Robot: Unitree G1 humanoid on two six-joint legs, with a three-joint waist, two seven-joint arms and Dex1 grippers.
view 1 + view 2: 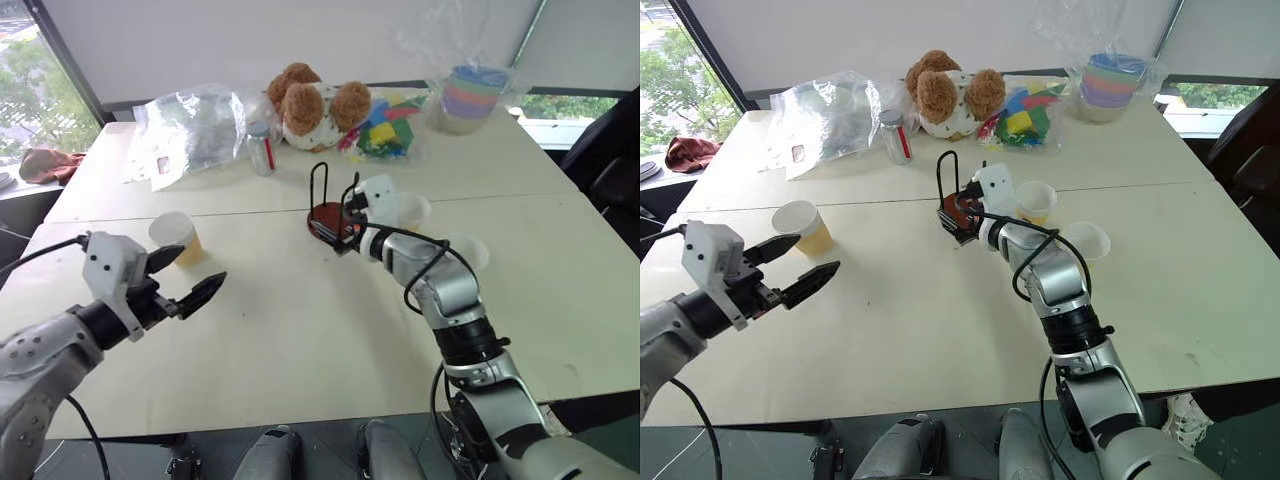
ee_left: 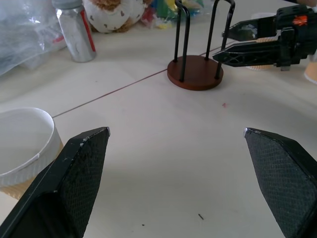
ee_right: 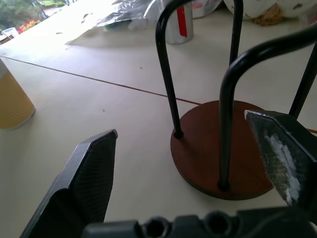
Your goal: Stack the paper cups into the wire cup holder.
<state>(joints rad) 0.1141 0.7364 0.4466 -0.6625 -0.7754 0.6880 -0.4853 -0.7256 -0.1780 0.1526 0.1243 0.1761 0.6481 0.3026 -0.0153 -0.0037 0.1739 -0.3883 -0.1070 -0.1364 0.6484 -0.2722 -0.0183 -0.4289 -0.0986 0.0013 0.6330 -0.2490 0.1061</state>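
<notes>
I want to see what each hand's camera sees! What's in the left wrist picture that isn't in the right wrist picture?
Left wrist view alone: the right gripper, jaws open, reaching beside the wire cup holder. Right wrist view alone: a loop of the holder between that gripper's open jaws. Shared: the holder, the silver can, a paper cup, the table.

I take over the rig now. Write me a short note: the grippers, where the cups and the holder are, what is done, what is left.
Left gripper: open, empty, near the left paper cup.
Right gripper: open, empty, at the wire cup holder, one wire loop between its fingers.
The other two paper cups stand to the right of the holder, upright on the table.
Done: nothing in the holder.
Left: stack all three cups.
</notes>
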